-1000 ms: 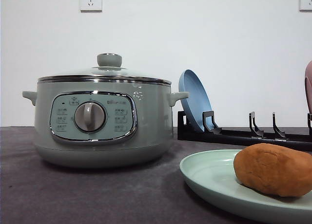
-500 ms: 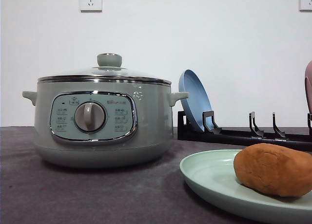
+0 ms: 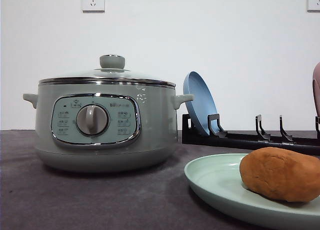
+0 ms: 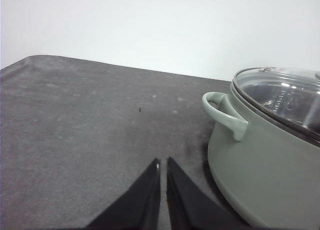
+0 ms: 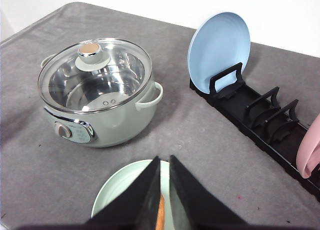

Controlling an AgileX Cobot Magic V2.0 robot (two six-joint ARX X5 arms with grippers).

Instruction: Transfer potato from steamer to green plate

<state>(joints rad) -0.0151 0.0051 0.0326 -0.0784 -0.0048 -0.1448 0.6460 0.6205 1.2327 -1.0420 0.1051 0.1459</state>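
Observation:
The orange-brown potato (image 3: 280,174) lies on the right part of the pale green plate (image 3: 215,182) at the front right of the table. To its left stands the sage-green steamer (image 3: 105,125) with its glass lid on. In the right wrist view my right gripper (image 5: 164,159) hangs shut well above the green plate (image 5: 120,195). A thin strip of the potato (image 5: 160,217) shows through the slit between its fingers. My left gripper (image 4: 163,162) is shut and empty, low over the grey cloth just beside the steamer (image 4: 265,175) and its side handle.
A black dish rack (image 3: 250,137) runs along the back right. It holds an upright blue plate (image 3: 199,102) and, at its far end, a pink plate (image 5: 310,152). Bare grey cloth spreads in front of the steamer and on its left side.

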